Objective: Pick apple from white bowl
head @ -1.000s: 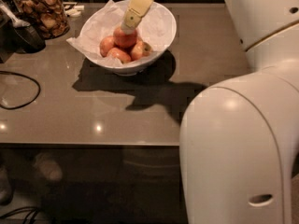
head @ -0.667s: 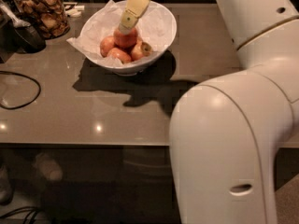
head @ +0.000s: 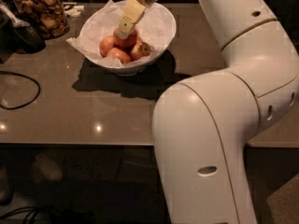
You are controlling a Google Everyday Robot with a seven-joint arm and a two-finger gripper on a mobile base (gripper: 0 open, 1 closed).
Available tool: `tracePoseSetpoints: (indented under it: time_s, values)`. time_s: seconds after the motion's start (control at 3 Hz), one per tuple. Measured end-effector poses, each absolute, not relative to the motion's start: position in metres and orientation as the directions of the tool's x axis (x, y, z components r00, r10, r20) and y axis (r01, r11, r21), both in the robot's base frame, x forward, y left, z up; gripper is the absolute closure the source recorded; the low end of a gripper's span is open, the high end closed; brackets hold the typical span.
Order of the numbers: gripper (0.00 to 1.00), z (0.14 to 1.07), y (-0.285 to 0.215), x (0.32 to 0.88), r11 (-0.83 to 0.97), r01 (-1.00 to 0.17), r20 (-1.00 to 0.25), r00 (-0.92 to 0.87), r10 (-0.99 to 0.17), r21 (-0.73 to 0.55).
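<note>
The white bowl [head: 164, 26], lined with crinkled white paper, stands at the back of the brown table [head: 84, 115]. The red-orange apple [head: 131, 39] sits on top of the smaller apples in it. My gripper [head: 124, 34] reaches down into the bowl from above. One cream finger [head: 129, 17] lies across the front of the apple and the other is hidden behind it. The gripper is open at the apple, which is still low inside the bowl.
Three smaller pinkish apples [head: 120, 55] lie in the bowl under and beside the top one. A glass jar of brown snacks [head: 42, 14] and a dark utensil [head: 23, 31] stand at the back left. A black cable [head: 21, 94] loops at the left. My white arm [head: 219, 125] fills the right foreground.
My arm's big white links have swung left and fill more of the view. The gripper and the apple stay at nearly the same spot in the bowl.
</note>
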State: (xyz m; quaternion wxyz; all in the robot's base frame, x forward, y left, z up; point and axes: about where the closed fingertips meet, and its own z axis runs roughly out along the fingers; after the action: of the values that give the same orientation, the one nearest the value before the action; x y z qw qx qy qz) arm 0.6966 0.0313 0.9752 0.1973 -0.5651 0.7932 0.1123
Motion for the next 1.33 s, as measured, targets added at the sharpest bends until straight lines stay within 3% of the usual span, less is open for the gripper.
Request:
tracePoseSetpoints:
  time_s: [0.33,0.67,1.0,1.33]
  values:
    - [0.0,0.966,0.032,0.704,0.354,-0.935,-0.427,-0.305,-0.851,-0.037]
    - [0.16,0.958,0.034,0.709,0.363,-0.931,-0.422,-0.32,-0.849,-0.025]
    - [0.07,0.953,0.036,0.711,0.367,-0.93,-0.419,-0.328,-0.847,-0.013]
    - [0.07,0.948,0.037,0.713,0.368,-0.93,-0.416,-0.334,-0.846,-0.002]
